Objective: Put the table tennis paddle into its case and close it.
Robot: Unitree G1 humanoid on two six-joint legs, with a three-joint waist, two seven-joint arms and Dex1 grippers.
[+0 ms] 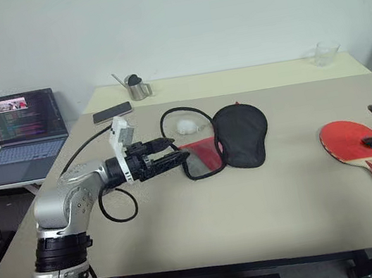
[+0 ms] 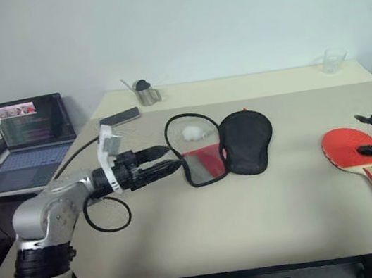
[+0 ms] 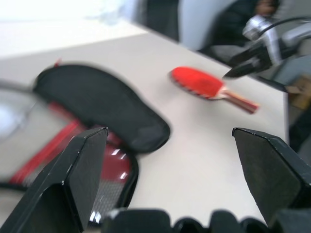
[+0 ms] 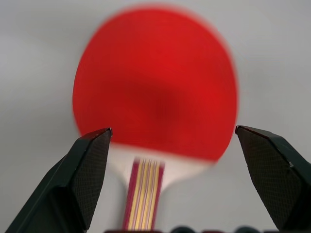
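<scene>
Next, with right end effector (image 4: 172,141) fully open and empty, grasp rigid table tennis paddle (image 1: 349,141) by its handle (light, stiff).

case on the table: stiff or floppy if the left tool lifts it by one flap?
Probably floppy. The case lies unzipped and spread flat, its black half slumped on the table and its red mesh half folded out, so the fabric likely sags from one edge. It looks thin, with a white ball inside, so likely light and apt to slide when nudged.
</scene>
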